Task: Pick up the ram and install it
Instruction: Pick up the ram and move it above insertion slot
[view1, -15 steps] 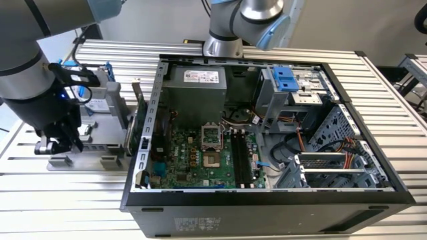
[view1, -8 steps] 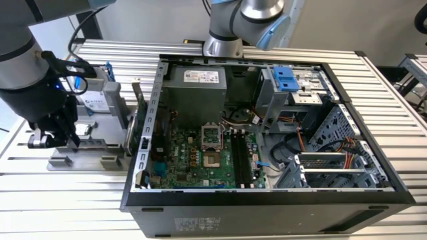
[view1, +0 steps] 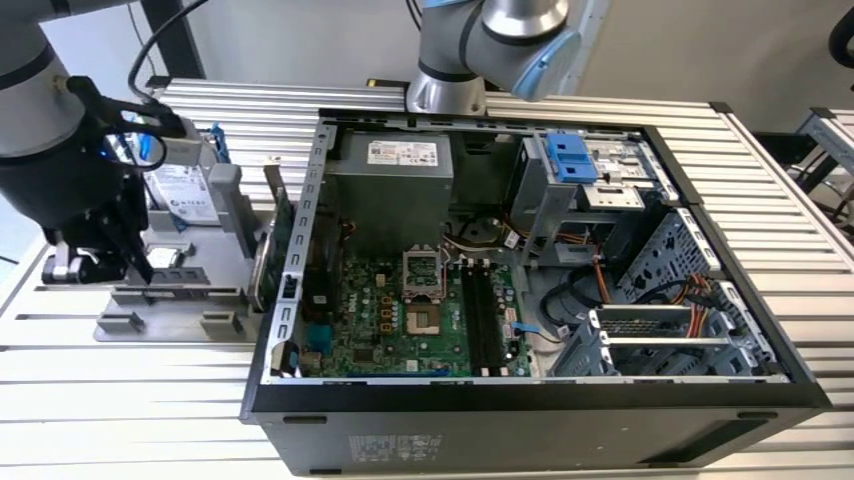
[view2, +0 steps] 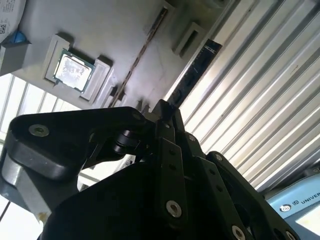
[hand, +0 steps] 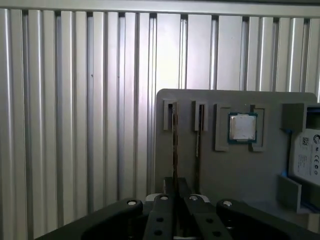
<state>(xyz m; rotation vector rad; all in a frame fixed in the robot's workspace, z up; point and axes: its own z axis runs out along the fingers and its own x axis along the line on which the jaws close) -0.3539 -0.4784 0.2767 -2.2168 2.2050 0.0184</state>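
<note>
The ram (hand: 174, 150) is a thin dark stick held in my gripper above the grey parts tray (hand: 235, 170). In the second wrist view the ram (view2: 192, 75) runs toward my fingertips. My gripper (hand: 174, 197) hangs over its near end with the fingers closed on the stick. In the exterior view the gripper (view1: 64, 272) is at the left side of the tray (view1: 160, 300). In the second wrist view the gripper (view2: 162, 106) points at the tray.
A second thin stick (hand: 198, 140) stands in a slot of the tray, then a processor chip (hand: 242, 127) and a hard drive (hand: 307, 157). The open computer case (view1: 534, 400) lies to the exterior view's right, with its motherboard (view1: 387, 310) and long black memory slots (view1: 487, 315). Another arm's base (view1: 454, 60) stands behind.
</note>
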